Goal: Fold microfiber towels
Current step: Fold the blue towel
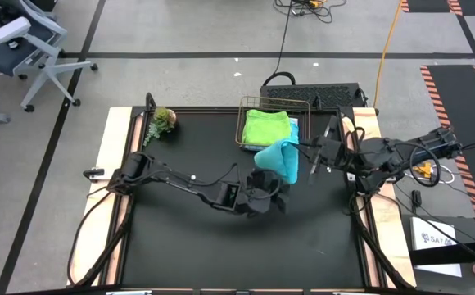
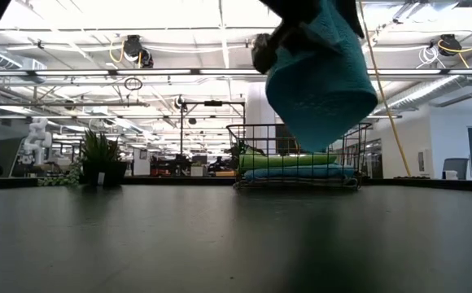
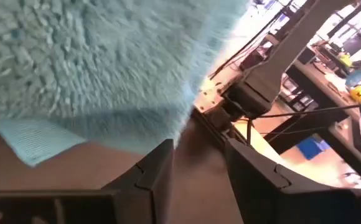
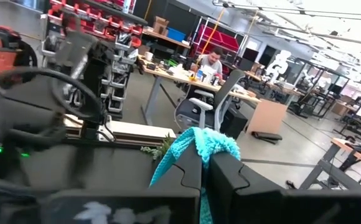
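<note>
Black table [image 1: 180, 246]: right hand [image 1: 301, 152] grasps one teal towel [image 1: 280, 159]; left hand [image 1: 272, 190] released.

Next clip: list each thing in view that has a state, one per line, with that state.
teal towel: lifted off the table, hanging from the right gripper.
right gripper: shut on the teal towel.
left gripper: open, just beside the hanging teal towel.
lime green towel: folded, lying in the wire basket.
wire basket: upright, holding folded towels.
plant: upright on the table.
</note>
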You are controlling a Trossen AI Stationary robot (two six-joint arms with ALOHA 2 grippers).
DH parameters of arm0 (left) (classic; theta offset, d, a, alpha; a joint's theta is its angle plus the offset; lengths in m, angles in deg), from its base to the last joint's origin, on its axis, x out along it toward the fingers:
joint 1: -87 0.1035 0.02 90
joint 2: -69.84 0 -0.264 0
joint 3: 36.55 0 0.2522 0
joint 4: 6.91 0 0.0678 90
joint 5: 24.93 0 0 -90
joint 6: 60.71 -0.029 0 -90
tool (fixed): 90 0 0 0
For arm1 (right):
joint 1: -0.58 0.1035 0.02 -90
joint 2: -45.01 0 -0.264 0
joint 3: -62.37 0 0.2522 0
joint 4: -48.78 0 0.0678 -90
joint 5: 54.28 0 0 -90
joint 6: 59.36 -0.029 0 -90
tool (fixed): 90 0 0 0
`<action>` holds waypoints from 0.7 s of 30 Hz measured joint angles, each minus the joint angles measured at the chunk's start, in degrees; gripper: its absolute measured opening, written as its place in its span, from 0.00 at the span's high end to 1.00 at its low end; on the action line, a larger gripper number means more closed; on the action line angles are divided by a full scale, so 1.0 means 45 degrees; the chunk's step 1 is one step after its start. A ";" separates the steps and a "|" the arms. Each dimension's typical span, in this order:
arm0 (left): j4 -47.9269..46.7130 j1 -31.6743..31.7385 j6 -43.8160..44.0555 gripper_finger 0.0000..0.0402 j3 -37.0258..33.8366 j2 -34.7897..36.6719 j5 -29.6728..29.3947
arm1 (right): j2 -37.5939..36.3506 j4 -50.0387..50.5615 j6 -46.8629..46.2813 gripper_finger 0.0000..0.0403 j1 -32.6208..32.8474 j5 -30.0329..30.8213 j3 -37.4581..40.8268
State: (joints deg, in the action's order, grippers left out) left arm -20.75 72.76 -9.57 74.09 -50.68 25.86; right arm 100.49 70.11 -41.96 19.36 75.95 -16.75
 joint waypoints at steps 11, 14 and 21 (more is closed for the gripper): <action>-0.0479 0.0827 0.0037 0.64 -0.0004 0.0134 0.1714 | 0.0000 -0.0008 0.0196 1.00 0.0628 0.0029 0.0000; -0.1089 0.0923 -0.0028 0.64 -0.0008 0.0356 0.1698 | 0.0000 -0.0010 0.0201 1.00 0.0701 0.0029 0.0000; -0.1611 0.0824 -0.1048 0.64 -0.0004 0.1403 0.0694 | 0.0000 0.0001 0.0322 1.00 0.0697 0.0039 0.0000</action>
State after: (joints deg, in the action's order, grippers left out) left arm -28.00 76.47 -14.28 74.07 -44.36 28.98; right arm 100.49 70.11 -40.51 22.49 76.12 -16.75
